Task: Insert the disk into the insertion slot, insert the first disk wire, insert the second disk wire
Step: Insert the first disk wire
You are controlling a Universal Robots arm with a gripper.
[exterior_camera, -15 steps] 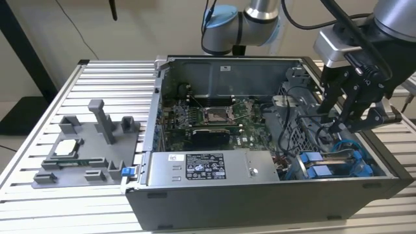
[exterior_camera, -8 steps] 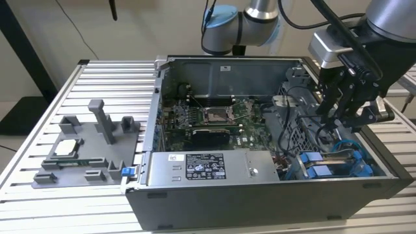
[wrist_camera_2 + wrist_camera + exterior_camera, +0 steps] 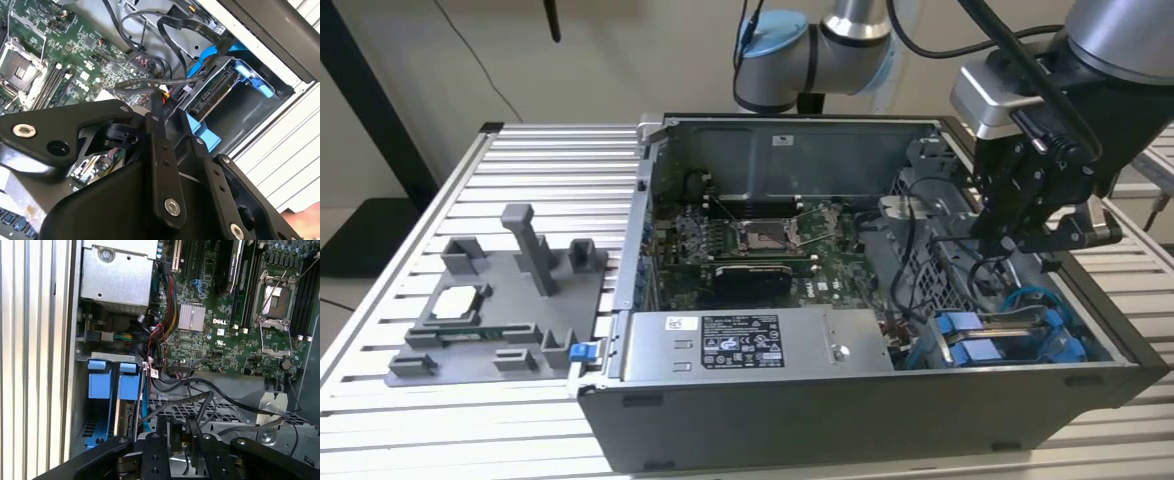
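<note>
In the exterior view, the black robot gripper point(image 3: 1007, 240) hangs inside the open grey metal computer case point(image 3: 854, 410), off to the side of the narrow grey metal insertion slot point(image 3: 947, 300). The flat silver-grey disk point(image 3: 994, 335) in its bright blue frame sits in that slot, mostly hidden.

In the second wrist view, the gripper's big black body covers a lot. The disk's end point(image 3: 210, 97) peeks out near thin black wires point(image 3: 165, 30).

In the first wrist view, a flat black wire point(image 3: 202, 405) runs down to the gripper point(image 3: 185, 440). I cannot tell if the jaws are clenched or released.

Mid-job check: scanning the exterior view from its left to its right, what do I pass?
First the grey parts fixture → small blue bracket → motherboard CPU socket → end effector.
</note>
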